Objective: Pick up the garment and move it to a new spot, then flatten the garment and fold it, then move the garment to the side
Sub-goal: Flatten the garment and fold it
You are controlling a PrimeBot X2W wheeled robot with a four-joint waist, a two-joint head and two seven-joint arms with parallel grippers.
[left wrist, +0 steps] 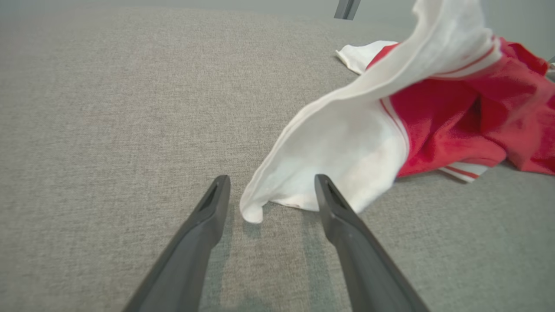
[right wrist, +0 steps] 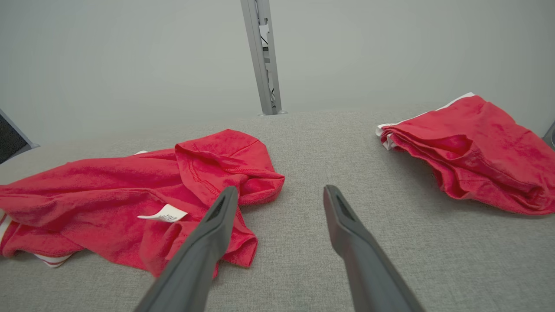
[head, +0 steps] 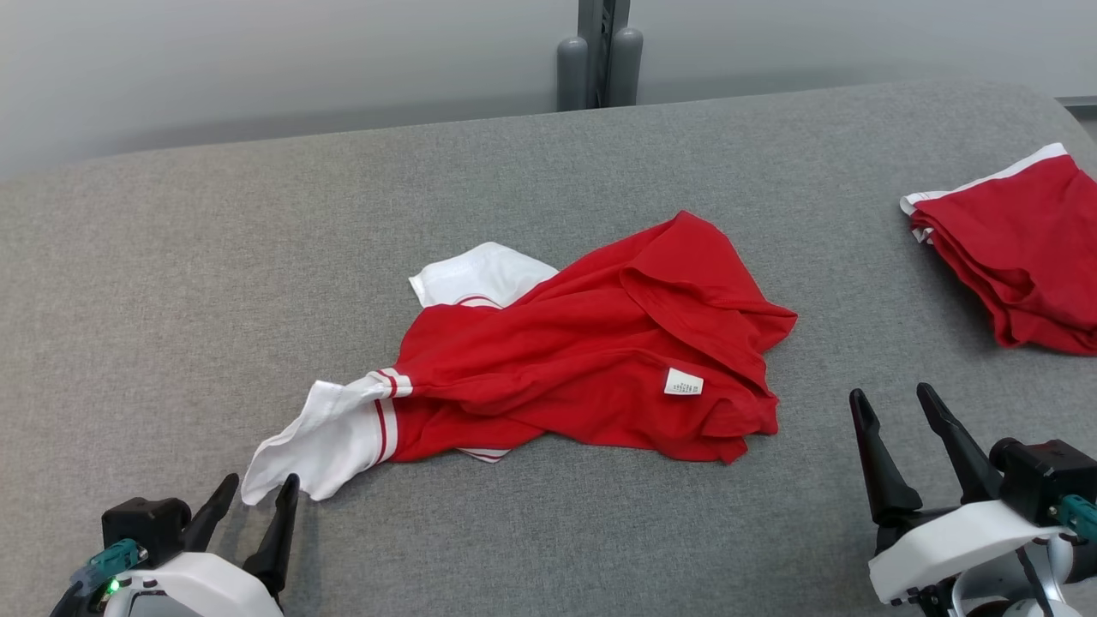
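- Far left: the left gripper (head: 262, 482) sits low on the grey padded table (head: 214, 257). Its two fingers are spread apart and not clamped on anything. In the left wrist view (left wrist: 271, 180) the tip of the white sleeve (left wrist: 338, 147) pokes in between the fingers, just off the left one.
- That white sleeve (head: 317, 437) has red and white stripes where it joins the body. It stretches down-left from the garment toward the left gripper.
- Middle: the garment (head: 583, 351), a red shirt, lies crumpled and bunched near the centre of the table, definitely not flat. A second white sleeve (head: 480, 274) peeks out at its upper left edge.
- A small white label (head: 683, 382) lies on the red cloth toward the garment's lower right. In the right wrist view (right wrist: 162, 213) it sits just left of that gripper's left finger.
- Behind the table, a grey post (head: 600, 51) stands against the pale wall.
- Right: the right gripper (head: 894, 396) is wide open and holding nothing. It's near the garment's right edge but clear of it, over bare table (right wrist: 280, 190).
- Far right: a second red garment (head: 1020, 248) with white trim, folded into a neat-ish pile, sits well apart from the crumpled one.
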